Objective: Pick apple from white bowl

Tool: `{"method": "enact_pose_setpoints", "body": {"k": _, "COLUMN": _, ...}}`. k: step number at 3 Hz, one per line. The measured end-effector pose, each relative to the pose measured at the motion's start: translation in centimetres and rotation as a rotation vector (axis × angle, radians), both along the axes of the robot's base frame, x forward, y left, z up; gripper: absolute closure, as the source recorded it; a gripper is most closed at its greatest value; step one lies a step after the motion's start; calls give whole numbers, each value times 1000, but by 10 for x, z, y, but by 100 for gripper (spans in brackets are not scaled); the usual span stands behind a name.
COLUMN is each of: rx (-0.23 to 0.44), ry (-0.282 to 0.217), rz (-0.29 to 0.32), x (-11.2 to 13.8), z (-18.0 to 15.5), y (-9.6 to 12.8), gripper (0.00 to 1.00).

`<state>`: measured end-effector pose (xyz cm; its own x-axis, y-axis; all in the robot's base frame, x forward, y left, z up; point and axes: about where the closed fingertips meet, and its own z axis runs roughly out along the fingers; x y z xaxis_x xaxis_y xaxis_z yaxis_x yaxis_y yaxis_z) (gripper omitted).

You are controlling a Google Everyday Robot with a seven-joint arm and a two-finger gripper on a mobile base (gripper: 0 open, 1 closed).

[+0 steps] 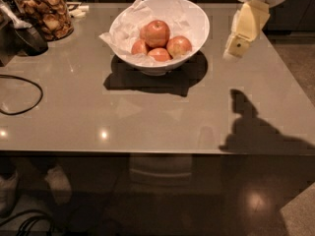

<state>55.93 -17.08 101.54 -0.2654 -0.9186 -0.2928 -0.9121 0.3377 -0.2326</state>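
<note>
The apple [157, 32] is seen on top of the smaller apples [178, 46], at the middle of the white bowl [202, 22]. The gripper [236, 48] is held just to the right of the bowl's rim, apart from it and raised above the table [147, 117]. The apple thus lies to the gripper's left, so a reach leftward over the rim is judged to be needed. Whether the gripper is open or closed cannot be told.

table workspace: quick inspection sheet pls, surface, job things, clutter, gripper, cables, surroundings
surface: glossy grey table, glare spots near the front edge.
job's things: apple on top of three smaller apples in the paper-lined bowl, far centre.
clutter: jar of snacks and a dark object, far left.
grippers: gripper up at far right, right of the bowl, touching nothing.
cables: black cable looped at the left edge; floor cables lower left.
surroundings: dark floor.
</note>
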Motion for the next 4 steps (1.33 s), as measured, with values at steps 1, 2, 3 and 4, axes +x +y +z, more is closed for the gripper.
{"method": "enact_pose_setpoints", "body": {"k": 1, "rx": 17, "ry": 44, "rz": 22, "x": 39, "z": -6, "y": 59, "gripper": 0}}
{"method": "enact_pose_setpoints", "body": {"k": 2, "rx": 33, "ry": 12, "rz": 26, "x": 48, "z": -3, "y": 66, "gripper": 0}}
{"method": "enact_pose_setpoints", "body": {"k": 3, "rx": 77, "ry": -16, "rz": 44, "x": 63, "z": 0, "y": 88, "gripper": 0}}
{"method": "enact_pose_setpoints", "body": {"k": 4, "rx": 116, "ry": -18, "rz": 69, "x": 84, "z": 4, "y": 116, "gripper": 0}}
